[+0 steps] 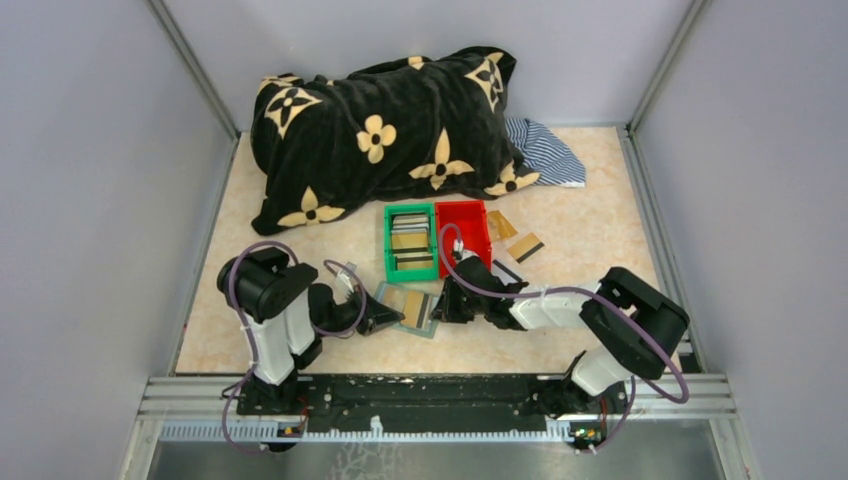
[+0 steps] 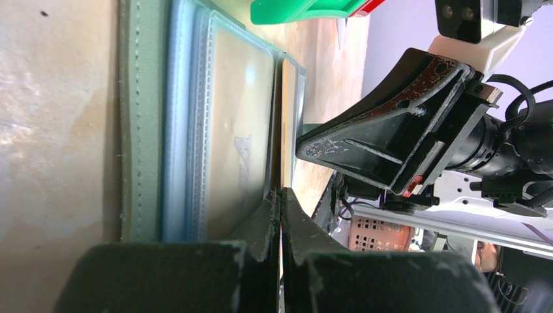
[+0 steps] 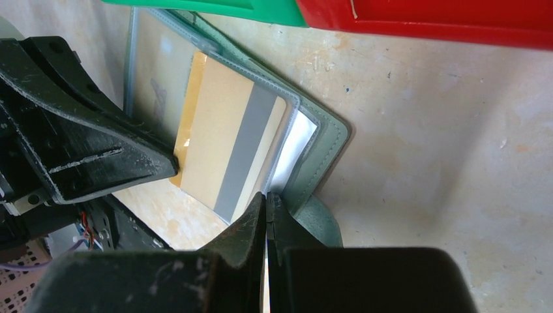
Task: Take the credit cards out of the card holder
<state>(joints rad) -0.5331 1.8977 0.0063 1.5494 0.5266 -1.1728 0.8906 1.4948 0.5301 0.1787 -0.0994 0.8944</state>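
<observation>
Our soft card holder (image 3: 324, 140) lay open beside the green bin (image 1: 386, 245), left gripper (image 2: 281, 202) pinching the gold card's edge and right gripper (image 3: 266, 208) pinching the holder; we judged the stiff, slick credit card (image 3: 222, 140) best taken by its exposed edge

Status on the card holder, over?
Left fingers shut on gold card's edge, right fingers shut on card holder's edge. Gold card inside clear pocket. Green bin, red bin close behind holder.

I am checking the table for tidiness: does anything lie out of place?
Yes. One gold card and a second card lie askew on the table, right of the red bin, not in any bin.
</observation>
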